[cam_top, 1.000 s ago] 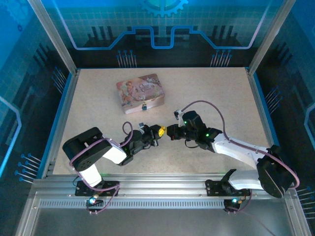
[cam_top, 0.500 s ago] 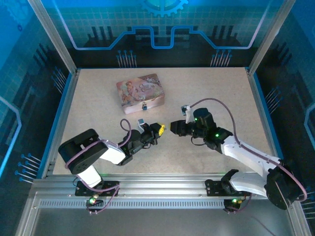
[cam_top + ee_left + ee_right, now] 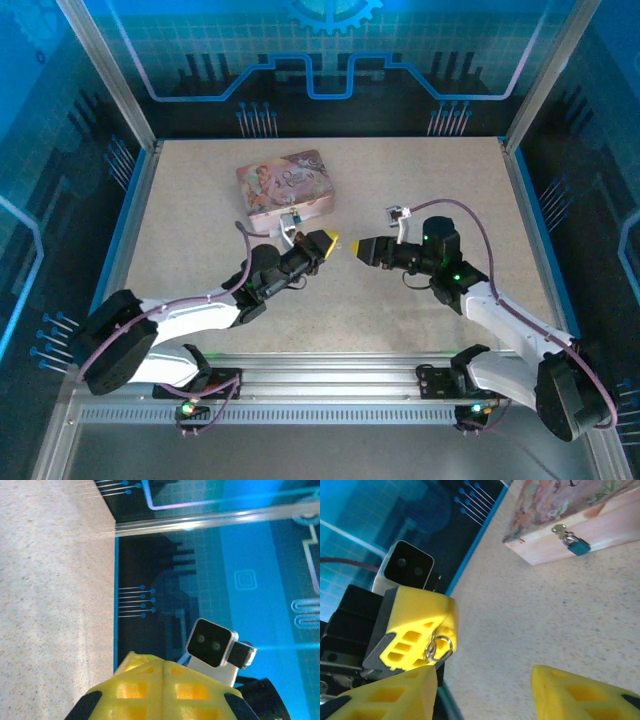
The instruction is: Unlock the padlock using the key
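Speckled table [image 3: 450,180]: one padlock [image 3: 576,545] hangs on the front clasp of one pink tin [image 3: 555,500]. Your left gripper [image 3: 327,241] is clamped on one key [image 3: 438,648], its ring dangling. Your right gripper [image 3: 485,690], just beside it, is spread wide and holds nothing.

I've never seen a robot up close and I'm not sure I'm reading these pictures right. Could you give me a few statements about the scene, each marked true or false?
1. The padlock hangs on the front of the pink tin. True.
2. The right gripper is pinched shut. False: its two yellow fingers stand well apart, with nothing between them.
3. The left gripper is shut, with a small metal key ring sticking out at its tips. True.
4. The tin's lid stands open. False: the lid is down and the padlock is on the clasp.
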Controlling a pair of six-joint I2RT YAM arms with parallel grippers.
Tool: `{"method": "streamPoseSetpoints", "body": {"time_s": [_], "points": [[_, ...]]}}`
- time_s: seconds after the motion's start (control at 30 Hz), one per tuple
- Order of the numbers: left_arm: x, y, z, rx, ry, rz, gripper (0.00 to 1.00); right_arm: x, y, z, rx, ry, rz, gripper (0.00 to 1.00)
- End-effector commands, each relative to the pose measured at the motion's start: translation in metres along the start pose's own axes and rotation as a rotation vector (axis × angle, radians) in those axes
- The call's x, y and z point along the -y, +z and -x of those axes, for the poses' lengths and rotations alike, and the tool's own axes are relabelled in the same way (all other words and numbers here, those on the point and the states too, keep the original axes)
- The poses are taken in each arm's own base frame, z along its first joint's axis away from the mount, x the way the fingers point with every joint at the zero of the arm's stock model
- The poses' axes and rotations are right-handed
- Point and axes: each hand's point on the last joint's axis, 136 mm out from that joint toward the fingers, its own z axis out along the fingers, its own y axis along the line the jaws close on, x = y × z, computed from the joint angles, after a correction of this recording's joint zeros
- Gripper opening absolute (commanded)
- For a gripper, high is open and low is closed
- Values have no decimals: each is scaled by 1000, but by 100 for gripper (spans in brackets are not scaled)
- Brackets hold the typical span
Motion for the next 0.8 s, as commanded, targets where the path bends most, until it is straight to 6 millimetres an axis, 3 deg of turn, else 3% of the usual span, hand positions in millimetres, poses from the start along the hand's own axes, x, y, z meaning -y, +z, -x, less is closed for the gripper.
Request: {"method": "streamPoseSetpoints", "body": {"time_s": [0.0, 0.13, 0.5, 0.77], "points": [[22, -3, -7, -74, 264, 32, 0, -37, -6, 14, 34, -31, 165, 58], [32, -9, -5, -73, 363, 27, 0, -44, -7, 18, 44, -41, 187, 61], [39, -10, -9, -87, 369, -17, 0, -67, 4, 23, 54, -57, 233, 60], [37, -13, -8, -79, 365, -13, 0, -66, 16, 13, 15, -42, 229, 54]]}}
